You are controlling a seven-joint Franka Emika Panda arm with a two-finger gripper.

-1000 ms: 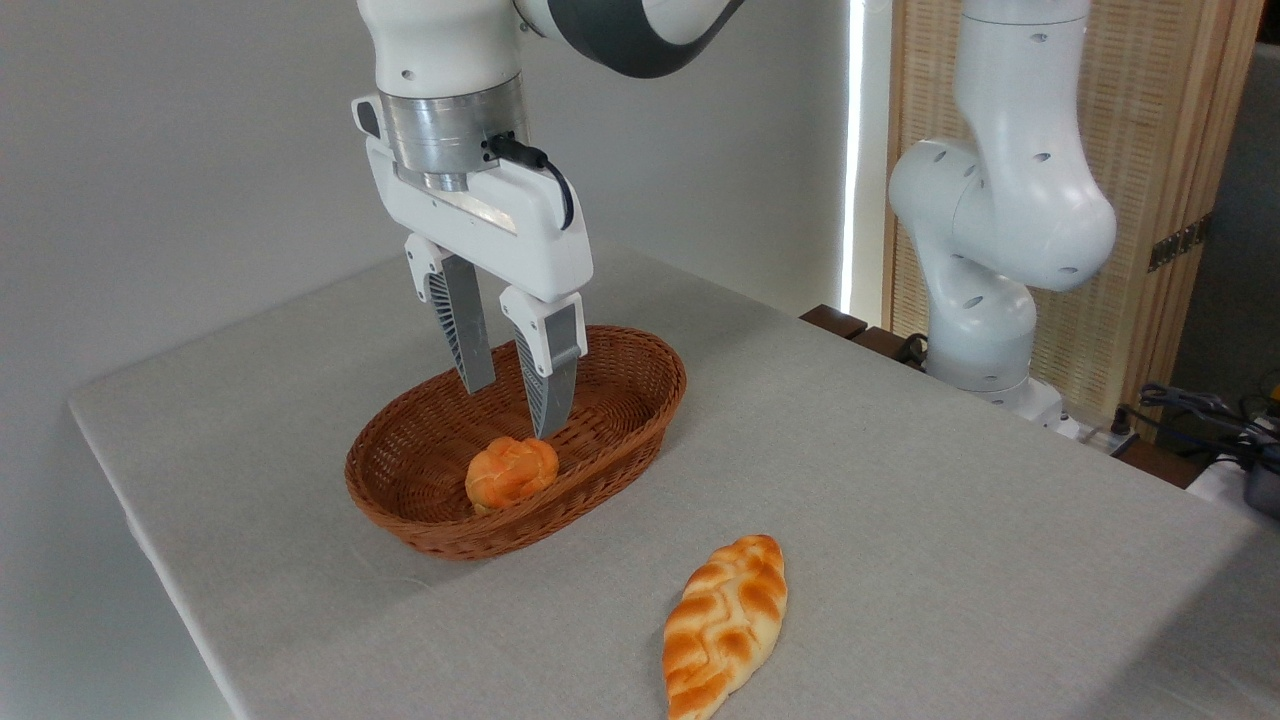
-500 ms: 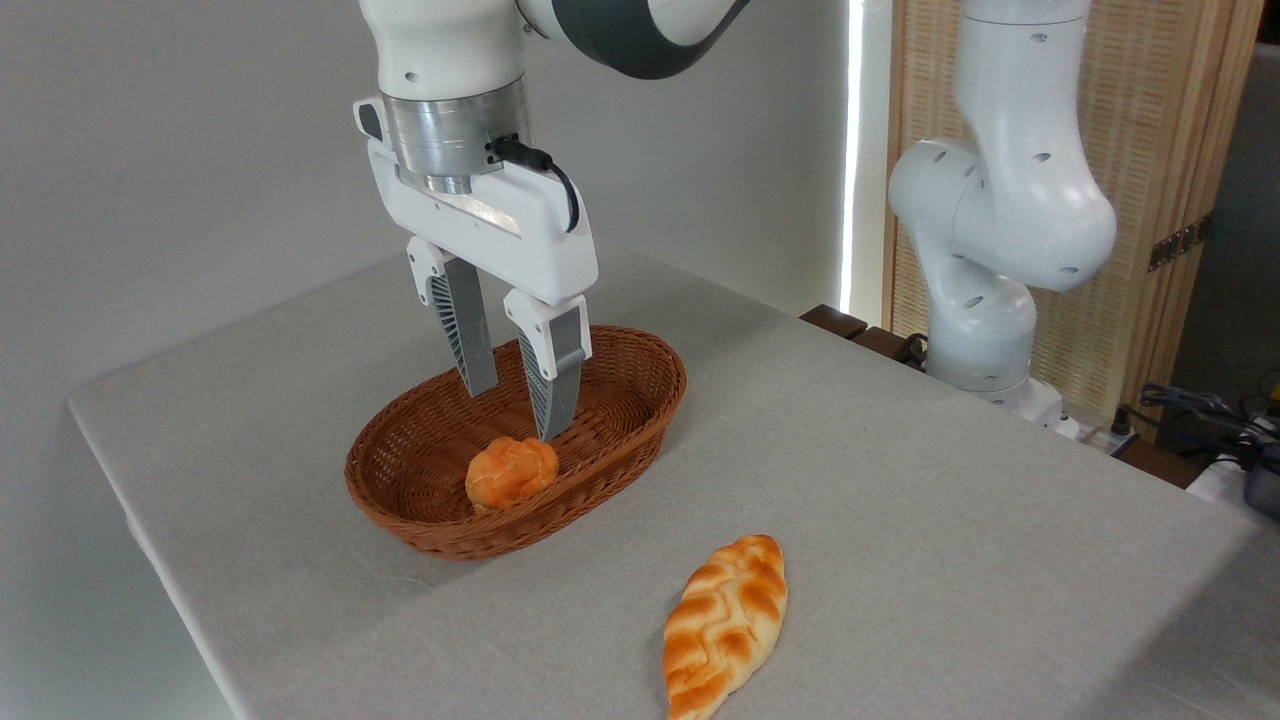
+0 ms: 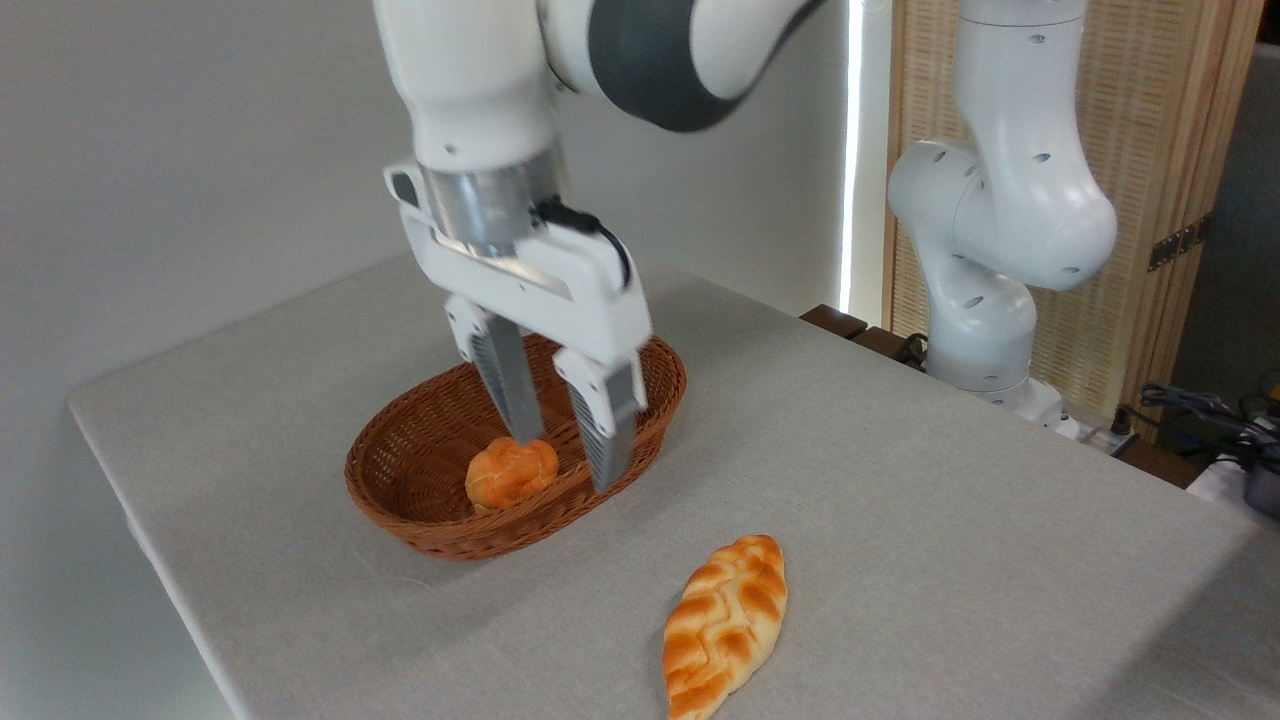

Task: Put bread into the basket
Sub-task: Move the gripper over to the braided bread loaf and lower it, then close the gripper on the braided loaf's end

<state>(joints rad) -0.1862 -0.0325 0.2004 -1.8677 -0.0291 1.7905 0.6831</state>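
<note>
Pincer [image 3: 568, 465] shifted right; bun [image 3: 511, 471] occupies basket [image 3: 420, 525].

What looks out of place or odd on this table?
Nothing is spilled or damaged. The one thing out of place is the braided bread, which lies on the table outside the basket, while a small bun sits inside. The open gripper hangs empty above the basket.

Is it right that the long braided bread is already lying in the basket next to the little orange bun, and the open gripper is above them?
Not quite. The camera view shows the long braided bread lying on the table, outside the basket. Only the little orange bun is in the basket, and the open gripper hangs over it.
</note>
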